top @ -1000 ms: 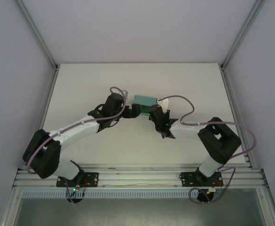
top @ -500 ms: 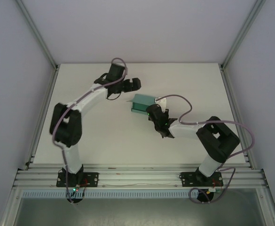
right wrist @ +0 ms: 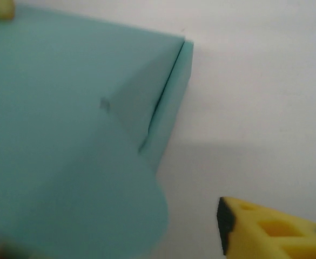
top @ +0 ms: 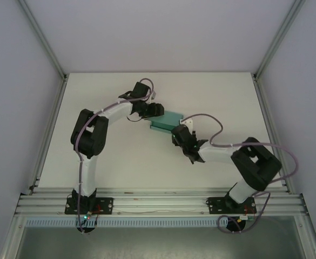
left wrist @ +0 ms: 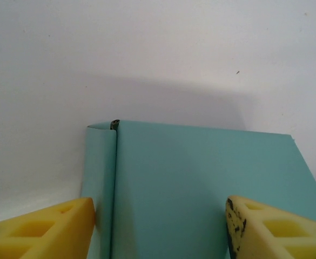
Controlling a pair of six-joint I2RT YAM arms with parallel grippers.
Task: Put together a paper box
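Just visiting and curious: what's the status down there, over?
Left gripper open over teal-green card box. Right gripper open, rounded flap between its fingers. Nothing in the way.

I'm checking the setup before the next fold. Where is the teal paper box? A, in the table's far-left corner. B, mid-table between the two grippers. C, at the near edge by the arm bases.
B: in the top view the paper box lies mid-table, with the left gripper at its far-left side and the right gripper at its near-right side.
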